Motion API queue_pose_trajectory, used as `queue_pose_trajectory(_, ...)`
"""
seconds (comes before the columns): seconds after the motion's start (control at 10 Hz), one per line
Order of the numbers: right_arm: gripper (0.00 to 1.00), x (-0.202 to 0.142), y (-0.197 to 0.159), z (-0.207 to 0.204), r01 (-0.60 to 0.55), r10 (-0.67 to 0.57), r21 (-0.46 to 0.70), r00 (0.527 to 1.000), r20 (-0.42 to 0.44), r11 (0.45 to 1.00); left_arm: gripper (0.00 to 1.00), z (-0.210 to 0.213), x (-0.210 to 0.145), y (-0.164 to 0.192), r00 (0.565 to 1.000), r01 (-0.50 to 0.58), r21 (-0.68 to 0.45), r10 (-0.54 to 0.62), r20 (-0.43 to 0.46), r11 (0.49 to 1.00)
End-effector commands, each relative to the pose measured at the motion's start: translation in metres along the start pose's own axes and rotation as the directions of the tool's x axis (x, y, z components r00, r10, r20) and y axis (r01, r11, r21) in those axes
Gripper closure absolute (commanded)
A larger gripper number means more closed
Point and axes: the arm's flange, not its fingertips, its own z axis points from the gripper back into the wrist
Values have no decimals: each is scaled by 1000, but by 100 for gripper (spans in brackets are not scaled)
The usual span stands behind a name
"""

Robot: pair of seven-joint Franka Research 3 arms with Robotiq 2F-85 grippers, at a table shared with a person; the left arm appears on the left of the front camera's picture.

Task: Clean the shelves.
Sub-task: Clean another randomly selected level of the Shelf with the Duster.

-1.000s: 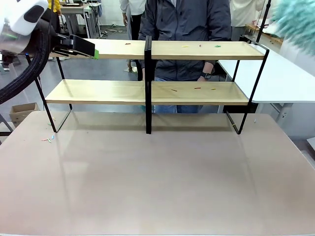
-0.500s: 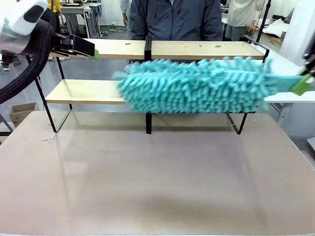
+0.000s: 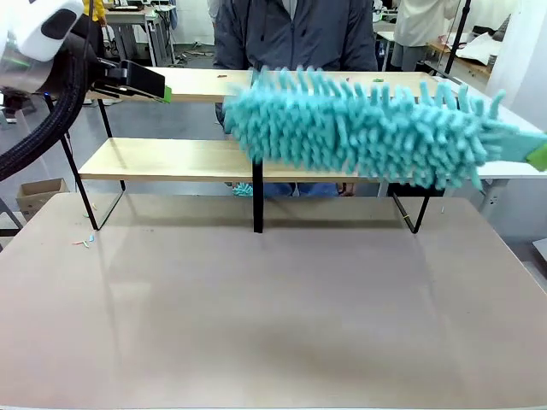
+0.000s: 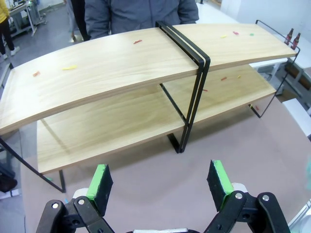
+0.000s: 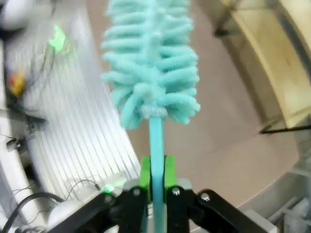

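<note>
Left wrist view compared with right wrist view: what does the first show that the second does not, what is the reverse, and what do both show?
Left wrist view: the open left gripper, coloured scraps on both boards of the shelves, and a person behind them. Right wrist view: the right gripper shut on the handle of a teal duster. Both: the shelves' wooden boards and the brown table.

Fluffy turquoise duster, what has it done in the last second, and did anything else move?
The fluffy turquoise duster swept in from the upper right corner, crossed level in front of the light wooden two-tier shelves, and sits higher, tip tilted up toward the top board. The right gripper stays shut on its handle. The left gripper stayed open by the top board's left end; the shelves did not move.
</note>
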Motion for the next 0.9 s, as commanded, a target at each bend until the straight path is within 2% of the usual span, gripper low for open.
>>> queue_pose_trajectory(0.0,88,78,-27,-21,348,-326,-168,934,143,922,0,0,0,0,1000,2,5,-2,2,1000)
queue_pose_trajectory(0.2,88,136,-31,-39,334,-328,-285,942,73,898,0,0,0,0,1000,2,5,-2,2,1000)
queue_pose_trajectory(0.3,88,173,-26,-59,261,-263,-284,964,31,922,0,0,0,0,1000,2,5,-2,2,1000)
queue_pose_trajectory(0.4,88,199,-19,-68,212,-204,-290,977,57,933,0,0,0,0,1000,2,5,-2,2,1000)
queue_pose_trajectory(0.5,88,142,-25,-56,301,-283,-231,953,111,925,0,0,0,0,1000,2,5,-2,2,1000)
queue_pose_trajectory(0.7,88,142,-25,-56,301,-283,-231,953,111,925,0,0,0,0,1000,2,5,-2,2,1000)
queue_pose_trajectory(0.8,88,172,-23,-71,262,-250,-241,965,81,934,0,0,0,0,1000,2,5,-2,2,1000)
